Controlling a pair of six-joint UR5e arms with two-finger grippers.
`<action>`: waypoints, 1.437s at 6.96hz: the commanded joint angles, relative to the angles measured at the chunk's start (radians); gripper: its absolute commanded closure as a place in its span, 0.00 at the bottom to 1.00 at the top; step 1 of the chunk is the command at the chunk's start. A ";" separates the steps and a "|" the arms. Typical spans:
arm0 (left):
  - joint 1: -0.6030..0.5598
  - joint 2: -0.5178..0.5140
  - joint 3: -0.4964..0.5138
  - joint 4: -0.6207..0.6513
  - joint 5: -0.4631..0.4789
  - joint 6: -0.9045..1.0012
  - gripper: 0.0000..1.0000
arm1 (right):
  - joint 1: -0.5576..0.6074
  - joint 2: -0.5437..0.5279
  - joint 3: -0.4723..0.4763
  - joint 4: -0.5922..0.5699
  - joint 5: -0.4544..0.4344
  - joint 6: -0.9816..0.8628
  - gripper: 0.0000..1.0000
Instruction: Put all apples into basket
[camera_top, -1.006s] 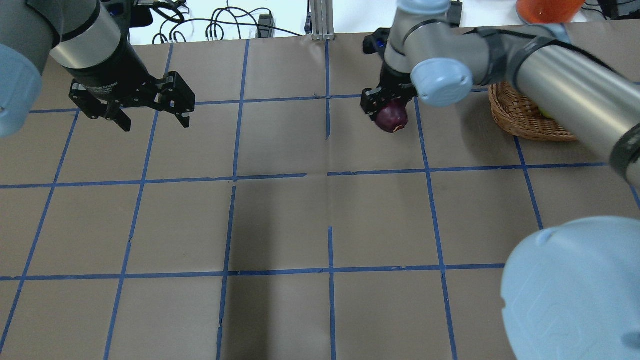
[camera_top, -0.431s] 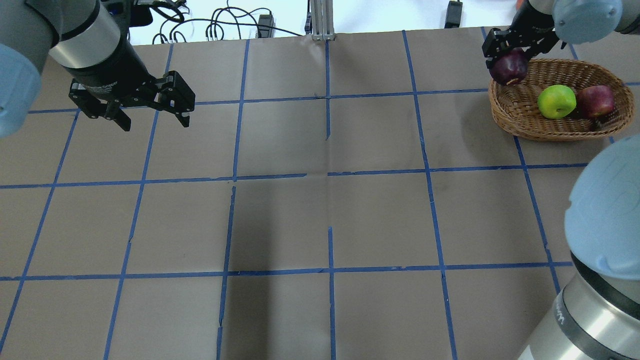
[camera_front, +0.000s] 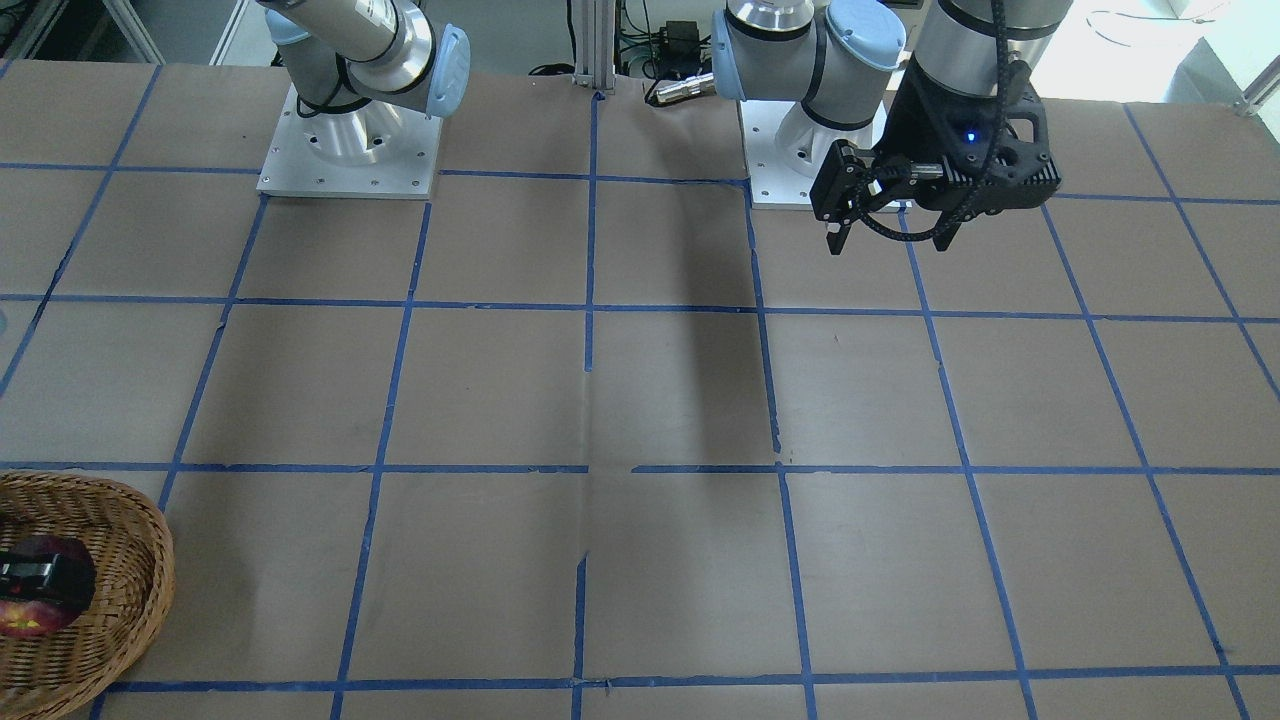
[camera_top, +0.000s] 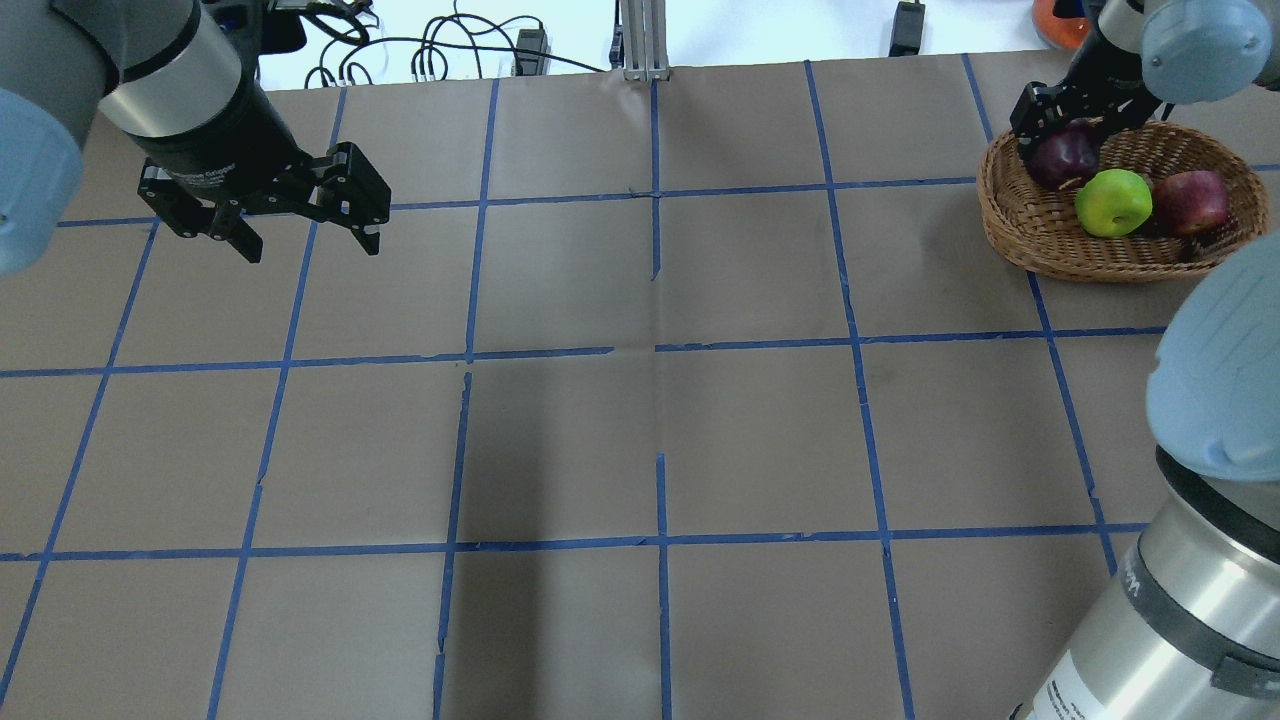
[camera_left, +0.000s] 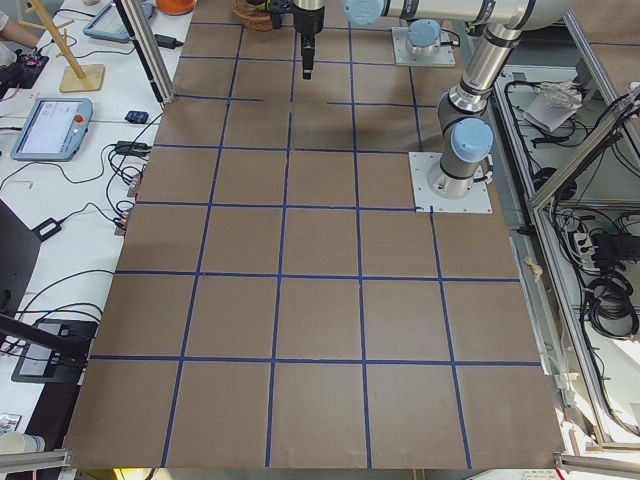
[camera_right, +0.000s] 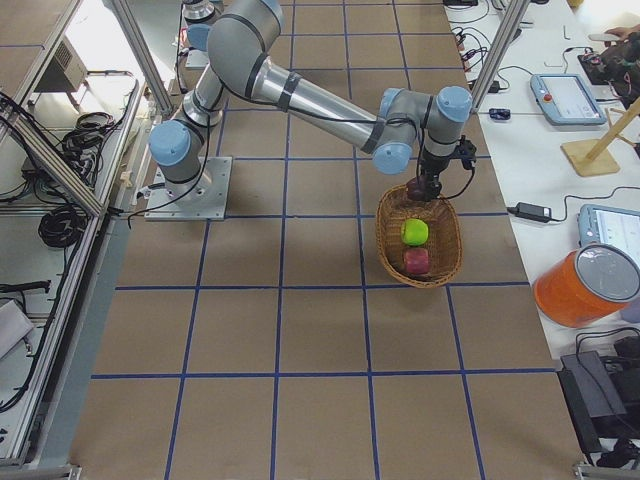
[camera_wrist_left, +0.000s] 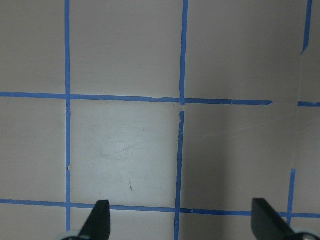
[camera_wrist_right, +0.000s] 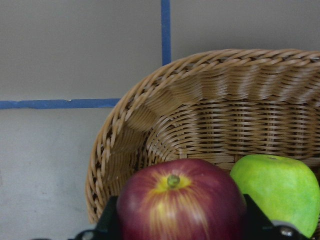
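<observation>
Right hand (camera_top: 1058, 135), clenched on the dark maroon-purple apple (camera_top: 1066, 156), has moved over the inside of the oval woven wicker basket (camera_top: 1040, 245), beside the lime-green apple (camera_top: 1113, 202) and red apple (camera_top: 1190, 202). Left hand (camera_top: 310, 243) unchanged, released, above the bench (camera_top: 700, 420). Right fingertips largely hidden behind the fruit.

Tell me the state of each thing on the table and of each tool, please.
Light brown woven wicker basket, upright on the table.
Dark maroon round apple, held over the basket's inside.
Lime green round apple, lying in the basket.
Red round apple, lying in the basket.
Right tool, shut on the maroon apple.
Left tool, open and empty.
</observation>
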 joint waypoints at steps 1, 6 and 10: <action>0.000 0.000 0.001 0.000 0.000 0.000 0.00 | -0.024 0.019 0.010 0.007 0.001 -0.005 0.98; 0.000 0.000 0.000 0.002 0.001 0.000 0.00 | -0.015 -0.001 -0.010 0.027 0.013 -0.023 0.00; 0.000 0.000 0.001 0.002 0.000 0.000 0.00 | 0.113 -0.350 0.009 0.437 0.016 0.065 0.00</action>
